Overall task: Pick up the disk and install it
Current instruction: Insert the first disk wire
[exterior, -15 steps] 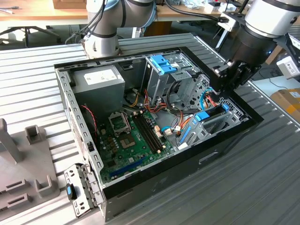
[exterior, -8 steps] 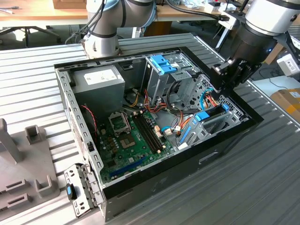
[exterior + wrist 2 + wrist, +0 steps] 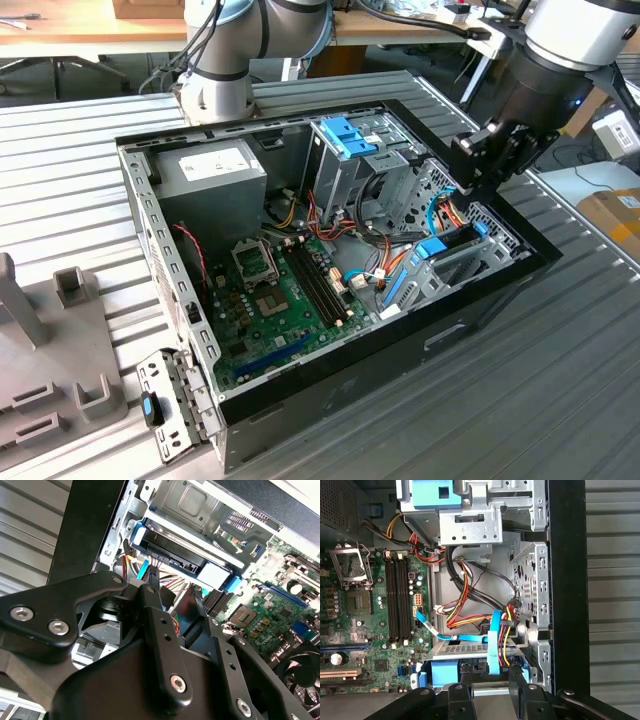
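End effector (image 3: 490, 692) released, fingers above disk (image 3: 451, 671) in bay, chassis (image 3: 480, 285) 3 o'clock corner. Advise square seating, avoiding cables (image 3: 470, 612).

Even, diffuse overhead light; the ribbed worktop (image 3: 90, 180) reads bright without hard glare. The case (image 3: 330, 330) interior is dimmer, with soft shadows under its walls. In the second wrist view the black mount (image 3: 125, 680) sits close and soft (slightly blurred); the motherboard (image 3: 365, 610) stays sharp.
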You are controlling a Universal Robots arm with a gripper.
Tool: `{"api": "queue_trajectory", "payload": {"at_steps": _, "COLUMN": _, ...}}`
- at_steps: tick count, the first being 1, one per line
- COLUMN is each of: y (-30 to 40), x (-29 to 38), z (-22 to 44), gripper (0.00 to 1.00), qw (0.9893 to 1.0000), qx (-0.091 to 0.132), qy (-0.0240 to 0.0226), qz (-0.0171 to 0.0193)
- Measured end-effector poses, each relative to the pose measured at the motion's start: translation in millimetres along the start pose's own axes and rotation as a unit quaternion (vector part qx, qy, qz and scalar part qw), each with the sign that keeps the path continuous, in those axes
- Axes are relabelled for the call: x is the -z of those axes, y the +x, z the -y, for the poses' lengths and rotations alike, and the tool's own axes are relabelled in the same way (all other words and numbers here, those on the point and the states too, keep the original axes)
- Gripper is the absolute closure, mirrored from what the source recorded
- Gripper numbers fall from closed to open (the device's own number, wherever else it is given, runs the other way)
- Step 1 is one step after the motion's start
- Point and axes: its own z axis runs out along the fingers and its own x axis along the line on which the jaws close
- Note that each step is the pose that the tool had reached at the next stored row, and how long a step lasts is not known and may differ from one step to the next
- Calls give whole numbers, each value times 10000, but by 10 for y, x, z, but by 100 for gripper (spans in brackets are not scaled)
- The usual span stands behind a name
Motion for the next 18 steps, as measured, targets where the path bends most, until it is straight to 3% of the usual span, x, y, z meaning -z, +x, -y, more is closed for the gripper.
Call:
{"api": "queue_trajectory", "payload": {"at_steps": 6, "y": 0, "x": 0, "z": -2, "gripper": 58, "qw": 10000, "qx": 81, "qy": -2, "qz": 2}}
{"api": "queue_trajectory", "payload": {"at_steps": 7, "y": -1, "x": -1, "z": -3, "gripper": 58, "qw": 9996, "qx": 283, "qy": -8, "qz": 8}}
{"api": "queue_trajectory", "payload": {"at_steps": 9, "y": -1, "x": 0, "z": -3, "gripper": 58, "qw": 9989, "qx": 461, "qy": -11, "qz": 13}}
{"api": "queue_trajectory", "payload": {"at_steps": 12, "y": -1, "x": 0, "z": -3, "gripper": 58, "qw": 9968, "qx": 803, "qy": -19, "qz": 24}}
{"api": "queue_trajectory", "payload": {"at_steps": 13, "y": -1, "x": 0, "z": -3, "gripper": 58, "qw": 9956, "qx": 942, "qy": -23, "qz": 28}}
{"api": "queue_trajectory", "payload": {"at_steps": 14, "y": -1, "x": 0, "z": -3, "gripper": 58, "qw": 9936, "qx": 1129, "qy": -27, "qz": 33}}
{"api": "queue_trajectory", "payload": {"at_steps": 18, "y": -1, "x": 0, "z": -3, "gripper": 58, "qw": 9844, "qx": 1757, "qy": -42, "qz": 51}}
